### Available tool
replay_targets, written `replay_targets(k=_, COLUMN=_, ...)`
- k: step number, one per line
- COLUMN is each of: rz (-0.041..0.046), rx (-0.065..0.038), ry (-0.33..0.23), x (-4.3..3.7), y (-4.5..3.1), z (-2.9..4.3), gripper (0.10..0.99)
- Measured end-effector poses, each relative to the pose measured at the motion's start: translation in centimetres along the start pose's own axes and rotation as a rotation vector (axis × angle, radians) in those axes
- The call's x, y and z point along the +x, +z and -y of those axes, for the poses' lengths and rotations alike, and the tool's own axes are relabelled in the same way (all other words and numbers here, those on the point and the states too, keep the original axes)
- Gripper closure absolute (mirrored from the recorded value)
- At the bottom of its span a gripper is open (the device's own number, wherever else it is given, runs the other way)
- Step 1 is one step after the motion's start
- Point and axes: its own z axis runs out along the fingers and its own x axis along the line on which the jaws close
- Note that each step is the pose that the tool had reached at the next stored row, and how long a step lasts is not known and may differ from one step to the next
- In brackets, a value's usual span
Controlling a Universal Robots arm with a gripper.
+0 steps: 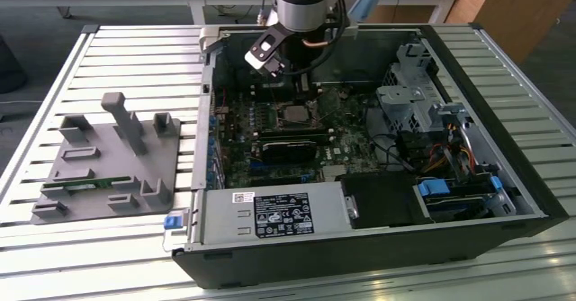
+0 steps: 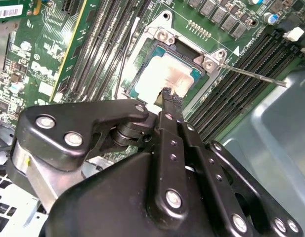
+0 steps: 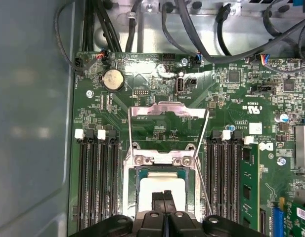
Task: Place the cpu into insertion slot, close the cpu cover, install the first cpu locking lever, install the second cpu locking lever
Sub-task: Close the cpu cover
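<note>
the jaws are pressed together with nothing seen between them. their tips sit on or just above the cpu (image 3: pixel 159 183), which lies flat in the insertion slot (image 3: pixel 164 160) directly beneath them; whether the tips touch its metal top i cannot tell. beyond the tips, on the far side of the slot, the cpu cover (image 3: pixel 167 108) is swung open over the green motherboard (image 3: pixel 231 98), with board showing through its window. a thin locking lever (image 2: pixel 251 74) sticks out free to one side of the jaws. my judgement: the placing step looks done or nearly so, while the cover is not yet closed and neither lever is hooked. as for writing, a white printed sticker (image 1: pixel 274 216) sits on the metal box well away from the jaws, and white lettering marks the board near them.
</note>
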Motion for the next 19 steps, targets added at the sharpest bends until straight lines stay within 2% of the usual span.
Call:
replay_targets(k=6, rz=0.0, rx=0.0, ry=0.0, x=-0.02, y=-1.58, z=-0.09, gripper=0.98)
replay_targets(k=12, rz=-0.0001, rx=0.0, ry=0.0, x=-0.05, y=-3.69, z=-0.22, gripper=0.98)
replay_targets(k=17, rz=0.0025, rx=0.0, ry=0.0, x=-0.15, y=-3.89, z=-0.23, gripper=0.98)
replay_targets(k=19, rz=0.0027, rx=0.001, ry=0.0, x=-0.71, y=-3.87, z=-0.23, gripper=0.98)
